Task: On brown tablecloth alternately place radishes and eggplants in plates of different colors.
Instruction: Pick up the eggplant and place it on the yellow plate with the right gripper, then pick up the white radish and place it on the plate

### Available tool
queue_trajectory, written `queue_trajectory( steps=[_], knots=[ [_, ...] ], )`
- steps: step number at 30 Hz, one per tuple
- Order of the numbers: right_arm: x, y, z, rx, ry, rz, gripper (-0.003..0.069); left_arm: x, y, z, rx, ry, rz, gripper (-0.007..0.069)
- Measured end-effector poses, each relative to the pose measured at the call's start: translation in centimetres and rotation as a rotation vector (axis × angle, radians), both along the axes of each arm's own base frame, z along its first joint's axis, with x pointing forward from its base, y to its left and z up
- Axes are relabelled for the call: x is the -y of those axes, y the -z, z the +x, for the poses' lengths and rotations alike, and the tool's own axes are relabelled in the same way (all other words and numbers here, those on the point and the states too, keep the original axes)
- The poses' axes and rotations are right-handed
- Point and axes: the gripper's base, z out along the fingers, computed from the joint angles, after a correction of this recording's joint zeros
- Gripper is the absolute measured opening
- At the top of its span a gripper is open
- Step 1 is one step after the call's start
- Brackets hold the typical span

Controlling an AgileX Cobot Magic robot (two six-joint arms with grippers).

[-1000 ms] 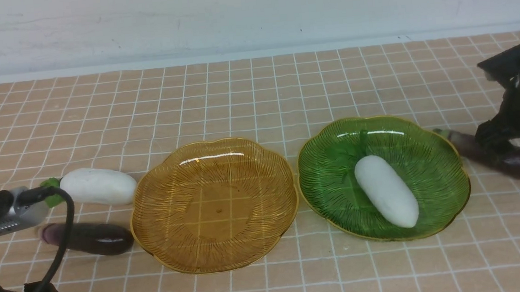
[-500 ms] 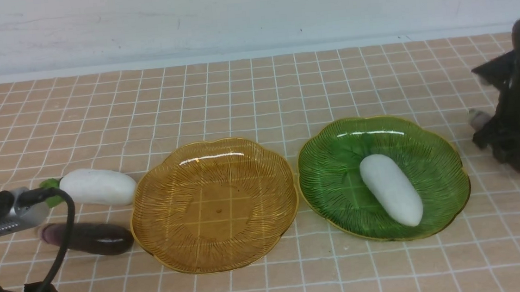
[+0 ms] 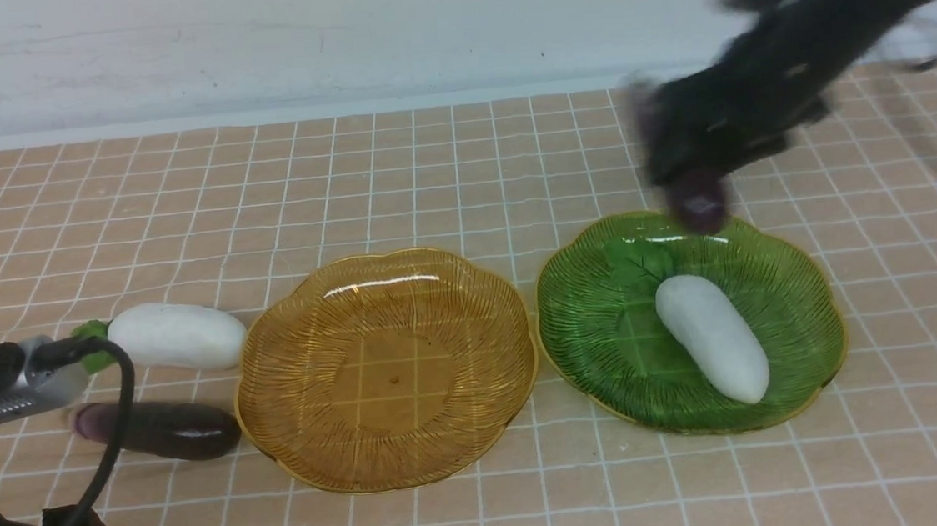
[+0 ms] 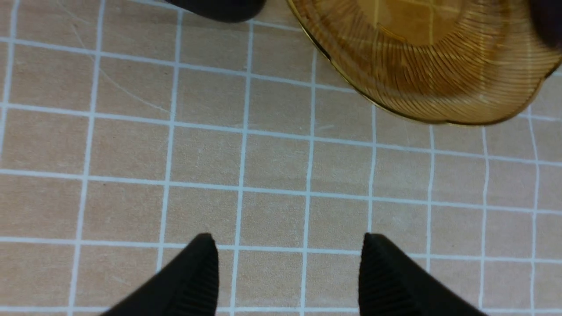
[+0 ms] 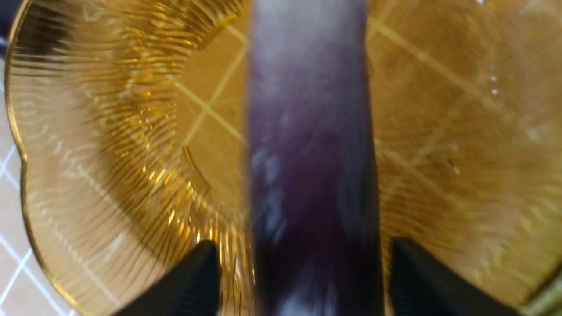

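My right gripper [image 3: 692, 183] is shut on a dark purple eggplant [image 3: 698, 199] and holds it in the air over the far rim of the green plate [image 3: 607, 327]; the arm is blurred. In the right wrist view the eggplant [image 5: 311, 153] runs between the jaws of the gripper [image 5: 300, 245], with the amber plate [image 5: 109, 131] below. A white radish [image 3: 712, 336] lies in the green plate. The amber plate [image 3: 385, 370] holds nothing. A second radish [image 3: 177, 336] and a second eggplant [image 3: 160, 429] lie on the brown tablecloth [image 3: 428, 174] left of it. My left gripper [image 4: 286, 237] is open and empty above the cloth.
My left arm [image 3: 2, 387] and its black cable [image 3: 113, 425] sit at the left edge, beside the radish and the eggplant on the cloth. The amber plate's rim [image 4: 439, 79] shows in the left wrist view. A white wall stands behind the table.
My right gripper lifted the eggplant off the cloth right of the green plate and swung it up and left over that plate's far rim. The radish in the green plate shifted slightly. The left arm stayed still.
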Motion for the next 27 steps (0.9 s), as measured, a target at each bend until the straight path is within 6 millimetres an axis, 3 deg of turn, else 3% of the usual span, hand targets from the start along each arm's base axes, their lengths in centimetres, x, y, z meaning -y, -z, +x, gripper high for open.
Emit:
queue_trajectory(
  steps=[8, 15, 18, 22, 27],
  knots=[
    [-0.7, 0.1, -0.7, 0.011, -0.041, -0.041, 0.0658, -0.6, -2.5, 0.8, 0.057, -0.049, 0.054, 0.0399],
    [0.0, -2.5, -0.3, 0.048, -0.055, -0.133, 0.0674, -1.3, -3.9, 3.2, 0.004, -0.027, 0.164, 0.0399],
    [0.5, -4.1, -0.4, 0.087, -0.010, -0.151, 0.0608, -1.5, -3.6, 4.9, -0.049, -0.012, 0.202, 0.0399],
    [1.4, -6.5, -0.9, 0.144, 0.012, -0.164, 0.0473, -1.5, -2.6, 9.6, -0.143, -0.012, 0.214, 0.0399],
    [3.5, -11.5, -3.3, 0.233, 0.040, -0.148, 0.0158, -1.5, -1.8, 14.4, -0.181, -0.108, 0.166, 0.0399]
  ],
)
